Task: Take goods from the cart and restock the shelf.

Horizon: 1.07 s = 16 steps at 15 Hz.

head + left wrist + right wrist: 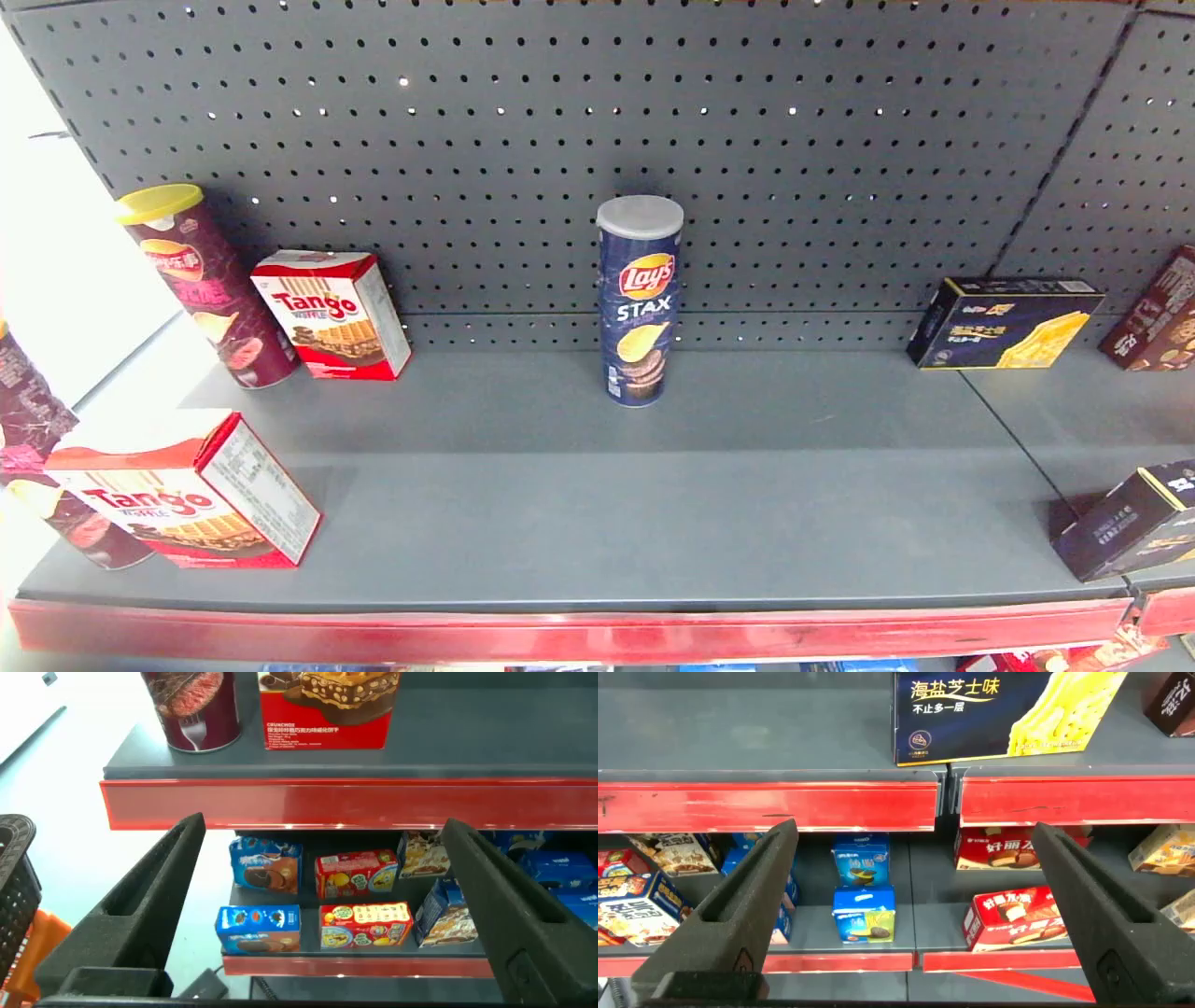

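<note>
The grey shelf [597, 523] with a red front lip holds a blue chips can [639, 303] standing upright at the middle back. Two red wafer boxes [333, 315] [187, 495] and two maroon cans [210, 285] stand at the left. Dark blue boxes [1004, 322] [1130, 523] lie at the right. My left gripper [324, 826] is open and empty, in front of the shelf's red lip [355, 803], below a maroon can [192, 709] and a red box [327, 709]. My right gripper [915, 829] is open and empty too, facing the lip [766, 807] under a dark blue box [1008, 714].
Lower shelves carry blue and red biscuit boxes [360, 924] [864, 910]. The edge of a black mesh basket [14, 887] shows beside my left gripper. A pegboard wall [597, 140] backs the shelf. Open shelf floor lies either side of the chips can and in front of it.
</note>
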### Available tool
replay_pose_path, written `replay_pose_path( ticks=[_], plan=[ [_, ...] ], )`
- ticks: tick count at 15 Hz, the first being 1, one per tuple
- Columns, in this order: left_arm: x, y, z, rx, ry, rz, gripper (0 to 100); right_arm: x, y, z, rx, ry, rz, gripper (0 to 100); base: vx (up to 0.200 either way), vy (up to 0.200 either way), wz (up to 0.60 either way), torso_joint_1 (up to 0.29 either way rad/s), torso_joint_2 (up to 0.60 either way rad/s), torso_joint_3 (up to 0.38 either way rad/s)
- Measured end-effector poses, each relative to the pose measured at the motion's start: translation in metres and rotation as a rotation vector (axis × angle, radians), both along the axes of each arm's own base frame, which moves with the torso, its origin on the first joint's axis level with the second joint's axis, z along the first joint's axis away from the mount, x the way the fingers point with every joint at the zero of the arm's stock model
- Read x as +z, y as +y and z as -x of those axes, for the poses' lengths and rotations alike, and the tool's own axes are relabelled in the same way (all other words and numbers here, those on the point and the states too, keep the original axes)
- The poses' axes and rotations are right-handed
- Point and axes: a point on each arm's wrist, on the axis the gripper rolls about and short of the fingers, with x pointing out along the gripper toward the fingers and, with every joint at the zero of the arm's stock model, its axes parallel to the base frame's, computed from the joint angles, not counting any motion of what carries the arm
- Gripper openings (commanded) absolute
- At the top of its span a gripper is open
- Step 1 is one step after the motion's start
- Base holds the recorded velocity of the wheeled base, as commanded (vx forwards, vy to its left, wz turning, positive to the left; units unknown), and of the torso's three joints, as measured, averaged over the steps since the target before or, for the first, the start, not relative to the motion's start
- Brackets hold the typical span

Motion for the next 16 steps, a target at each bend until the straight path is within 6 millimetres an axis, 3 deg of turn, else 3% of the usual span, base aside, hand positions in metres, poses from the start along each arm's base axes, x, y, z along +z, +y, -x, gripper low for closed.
replay_pose_path(
  ticks=[10,16],
  plan=[
    [0.0000,0.0000,0.0000,0.001,0.000,0.000,100,0.0003,0.0000,0.0001,-0.001,-0.001,0.000,100,0.000,0.000,0.60,0.003,0.00,0.002],
    [0.0001,0.0000,0.0000,0.002,-0.001,0.000,100,0.0002,-0.0001,0.0000,-0.001,-0.001,-0.001,100,0.000,0.000,0.00,0.000,0.00,0.000]
  ],
)
